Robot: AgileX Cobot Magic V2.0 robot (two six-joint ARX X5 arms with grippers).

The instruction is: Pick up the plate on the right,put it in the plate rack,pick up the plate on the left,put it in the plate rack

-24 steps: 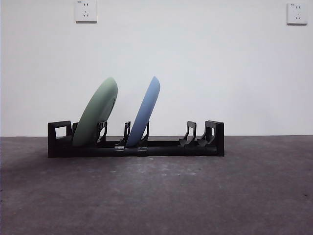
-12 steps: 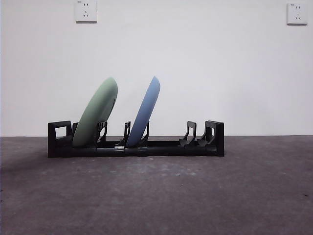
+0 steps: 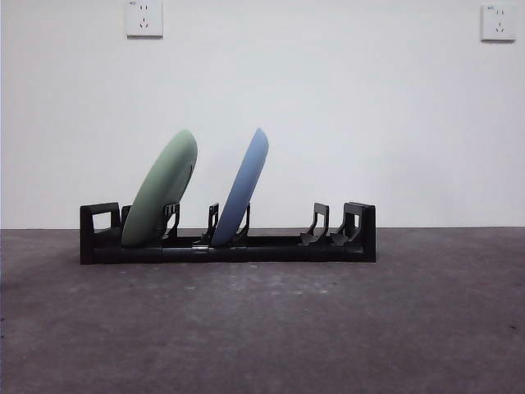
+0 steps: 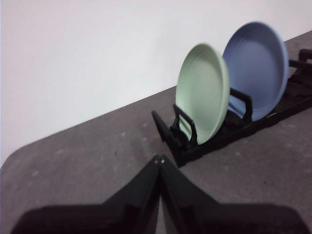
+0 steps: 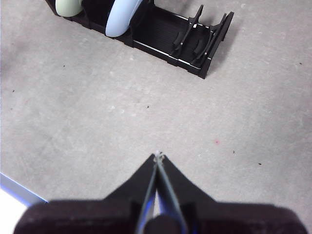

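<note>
The black plate rack stretches across the middle of the table. A green plate leans in its left slots and a blue plate leans in slots a little to the right; both tilt to the right. The left wrist view shows the green plate and the blue plate standing in the rack, with my left gripper shut and empty, held back from the rack's end. My right gripper is shut and empty above bare table, well short of the rack.
The rack's right-hand slots hold nothing. A white wall with two sockets stands behind the table. The table's front edge shows in the right wrist view. Neither arm appears in the front view.
</note>
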